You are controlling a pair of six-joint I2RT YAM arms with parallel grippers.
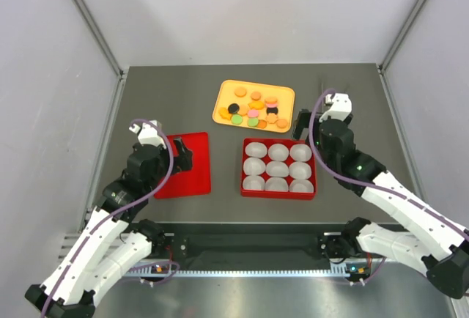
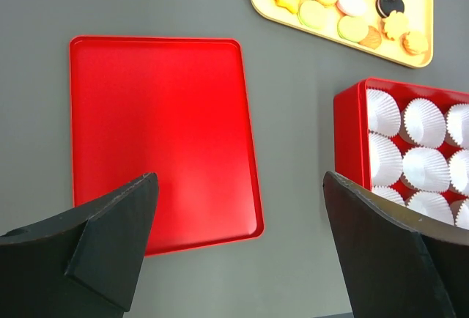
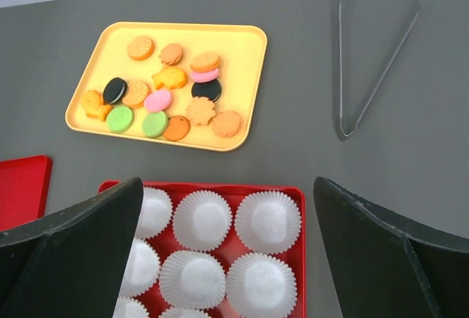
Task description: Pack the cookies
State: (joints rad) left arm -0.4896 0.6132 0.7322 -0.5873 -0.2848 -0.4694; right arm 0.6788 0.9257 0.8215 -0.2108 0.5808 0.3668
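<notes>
Lab robot test cell. A grey table point(image 1: 352, 98) is enclosed by plain white wall panels point(image 1: 249, 10) and metal frame posts point(image 1: 89, 21); a left arm point(image 1: 80, 252) and a right arm point(image 1: 410, 204) are mounted at its near edge.

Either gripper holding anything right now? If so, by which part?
Nothing is held. The left gripper and the right gripper both stand open and empty; the cookies lie on the yellow tray, the tongs untouched.

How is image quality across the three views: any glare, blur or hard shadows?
Top external: even light, soft shadows, cookies small but distinct. Left wrist: pale sheen across the red tray, otherwise sharp. Right wrist: crisp on tongs and paper cups; near fingers dark, featureless.
</notes>
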